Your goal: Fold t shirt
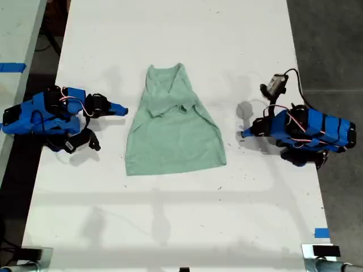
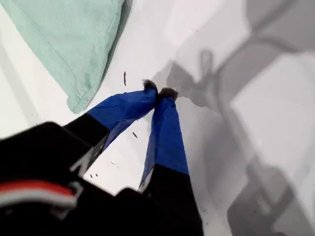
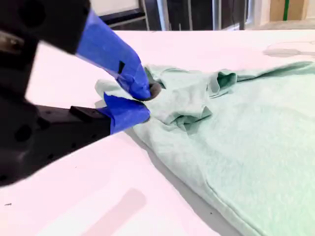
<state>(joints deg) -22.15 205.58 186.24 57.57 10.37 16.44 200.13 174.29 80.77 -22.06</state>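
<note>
The t shirt (image 1: 173,124) lies at the middle of the white table (image 1: 170,215) with both sleeves already turned inward, so a narrowed panel is ready for a crosswise fold. The first gripper (image 2: 158,93) rests with its tips pressed together, empty, off the hem corner. The second gripper (image 3: 140,101) sits nearly closed, pinching nothing, beside the folded sleeve.

Fingers (image 3: 140,83) closed — beside t shirt (image 3: 236,132)
</note>
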